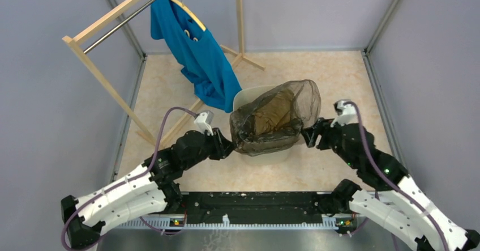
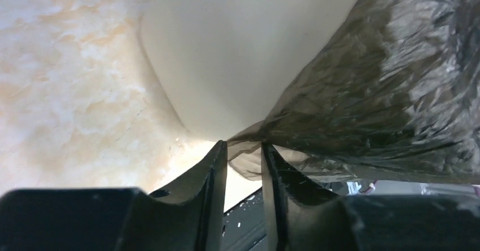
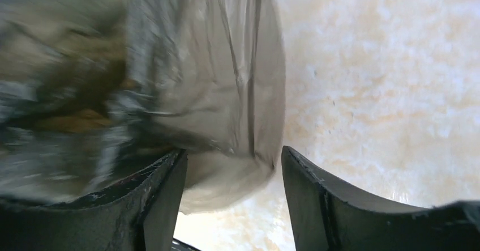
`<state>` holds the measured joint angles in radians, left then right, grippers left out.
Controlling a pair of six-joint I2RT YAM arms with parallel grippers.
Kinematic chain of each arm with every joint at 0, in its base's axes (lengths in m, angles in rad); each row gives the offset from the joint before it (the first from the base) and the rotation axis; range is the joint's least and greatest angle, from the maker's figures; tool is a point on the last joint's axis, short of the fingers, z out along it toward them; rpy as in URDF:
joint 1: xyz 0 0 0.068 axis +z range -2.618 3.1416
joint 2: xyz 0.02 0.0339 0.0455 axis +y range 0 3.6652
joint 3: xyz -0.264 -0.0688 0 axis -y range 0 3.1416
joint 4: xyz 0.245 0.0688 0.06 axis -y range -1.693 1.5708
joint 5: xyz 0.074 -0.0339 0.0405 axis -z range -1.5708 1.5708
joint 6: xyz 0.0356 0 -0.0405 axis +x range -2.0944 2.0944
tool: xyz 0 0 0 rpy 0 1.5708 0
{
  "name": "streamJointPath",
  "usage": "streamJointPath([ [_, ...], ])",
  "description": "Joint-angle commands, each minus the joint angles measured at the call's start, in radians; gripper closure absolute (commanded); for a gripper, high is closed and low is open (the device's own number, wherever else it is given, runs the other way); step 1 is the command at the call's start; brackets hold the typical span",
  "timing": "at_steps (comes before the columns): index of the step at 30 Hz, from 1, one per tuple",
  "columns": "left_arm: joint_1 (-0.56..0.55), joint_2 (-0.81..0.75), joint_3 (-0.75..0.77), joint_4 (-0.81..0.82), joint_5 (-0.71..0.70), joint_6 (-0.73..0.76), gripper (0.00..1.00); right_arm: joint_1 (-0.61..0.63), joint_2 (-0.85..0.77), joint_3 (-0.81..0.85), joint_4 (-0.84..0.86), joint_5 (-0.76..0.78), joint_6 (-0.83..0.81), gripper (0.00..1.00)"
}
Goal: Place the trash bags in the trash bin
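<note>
The dark, see-through trash bag (image 1: 275, 118) is puffed up and draped over the cream trash bin (image 1: 244, 96), covering most of its opening and front. My left gripper (image 1: 227, 146) is at the bag's left lower edge. In the left wrist view it (image 2: 243, 149) is partly open around a fold of the bag (image 2: 373, 86), next to the bin's wall (image 2: 243, 52). My right gripper (image 1: 308, 133) is at the bag's right edge. In the right wrist view it (image 3: 233, 160) is open, with the bag's film (image 3: 226, 92) hanging between its spread fingers.
A wooden clothes rack (image 1: 102, 72) stands at the back left with a blue shirt (image 1: 198, 58) on a hanger, its hem hanging just left of the bin. Grey walls close in the beige floor (image 1: 339, 81) on three sides.
</note>
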<state>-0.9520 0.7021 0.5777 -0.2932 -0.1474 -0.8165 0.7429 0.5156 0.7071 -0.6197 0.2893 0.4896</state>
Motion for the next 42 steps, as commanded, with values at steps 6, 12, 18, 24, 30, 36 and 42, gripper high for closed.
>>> streamJointPath([
  [6, -0.001, -0.176, 0.255, -0.334, -0.182, 0.191, 0.31, 0.000, -0.071, 0.285, -0.084, 0.120, -0.090, 0.29],
  [12, -0.001, -0.068, 0.467, -0.194, -0.055, 0.415, 0.02, 0.000, 0.054, 0.348, 0.037, 0.106, -0.212, 0.12],
  [18, -0.002, 0.266, 0.661, -0.180, 0.052, 0.650, 0.01, -0.014, 0.255, 0.424, 0.088, 0.125, -0.279, 0.07],
  [24, -0.002, 0.399, 0.716, -0.162, -0.079, 0.735, 0.01, -0.193, 0.355, 0.418, 0.159, -0.129, -0.284, 0.12],
  [30, -0.004, 0.447, 0.718, -0.160, -0.124, 0.724, 0.01, -0.313, 0.389, 0.424, 0.180, -0.284, -0.273, 0.14],
  [36, -0.002, 0.476, 0.737, -0.192, -0.225, 0.671, 0.21, -0.372, 0.409, 0.430, 0.219, -0.404, -0.251, 0.36],
  [42, -0.002, 0.503, 0.768, -0.218, -0.241, 0.666, 0.51, -0.400, 0.426, 0.439, 0.258, -0.492, -0.221, 0.50],
])
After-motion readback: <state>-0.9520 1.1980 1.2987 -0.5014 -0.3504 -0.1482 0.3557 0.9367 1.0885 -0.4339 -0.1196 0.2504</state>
